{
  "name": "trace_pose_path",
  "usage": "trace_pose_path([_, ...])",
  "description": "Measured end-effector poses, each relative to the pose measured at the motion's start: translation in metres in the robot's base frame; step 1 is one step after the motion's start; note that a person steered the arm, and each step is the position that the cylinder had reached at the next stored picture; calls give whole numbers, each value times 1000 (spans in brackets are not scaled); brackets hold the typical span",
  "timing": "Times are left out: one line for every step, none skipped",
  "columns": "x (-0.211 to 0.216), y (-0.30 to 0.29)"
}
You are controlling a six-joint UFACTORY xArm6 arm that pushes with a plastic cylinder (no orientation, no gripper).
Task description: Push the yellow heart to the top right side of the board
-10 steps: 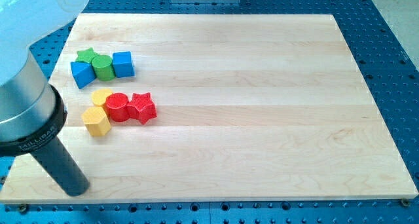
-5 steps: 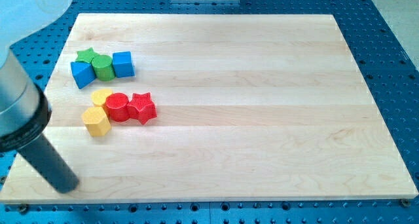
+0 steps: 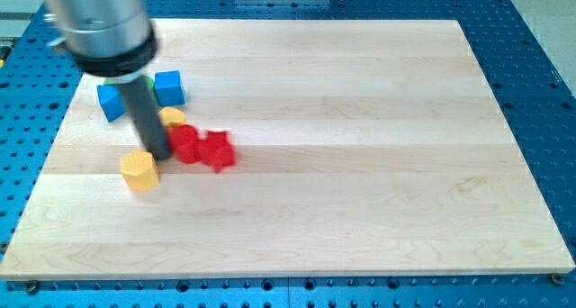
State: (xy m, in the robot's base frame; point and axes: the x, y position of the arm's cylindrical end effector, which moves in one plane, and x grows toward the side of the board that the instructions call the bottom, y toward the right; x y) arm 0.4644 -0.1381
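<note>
The yellow heart lies at the board's left, just right of my dark rod and touching it. My tip rests on the board below the heart, between the yellow hexagon at its lower left and the red cylinder at its right. The red star sits against the cylinder's right side. The red blocks look blurred.
A blue block and a blue cube lie at the upper left, either side of the rod. The arm's grey body hides the green blocks between them. The wooden board lies on a blue perforated table.
The arm swung from the board's lower left corner up into the yellow and red cluster. The yellow heart shifted right and up; the red cylinder and star slid right.
</note>
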Motion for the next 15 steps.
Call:
trace_pose_path([-16, 7])
trace_pose_path([-9, -31])
trace_pose_path([-21, -55])
trace_pose_path([-46, -9])
trace_pose_path([-71, 43])
trace_pose_path([-75, 13])
trace_pose_path([-107, 25])
trace_pose_path([-128, 100])
trace_pose_path([-134, 76])
trace_pose_path([-160, 92])
trace_pose_path([-169, 160])
trace_pose_path([-175, 134])
trace_pose_path([-193, 152])
trace_pose_path([-195, 228])
trace_pose_path([-195, 296])
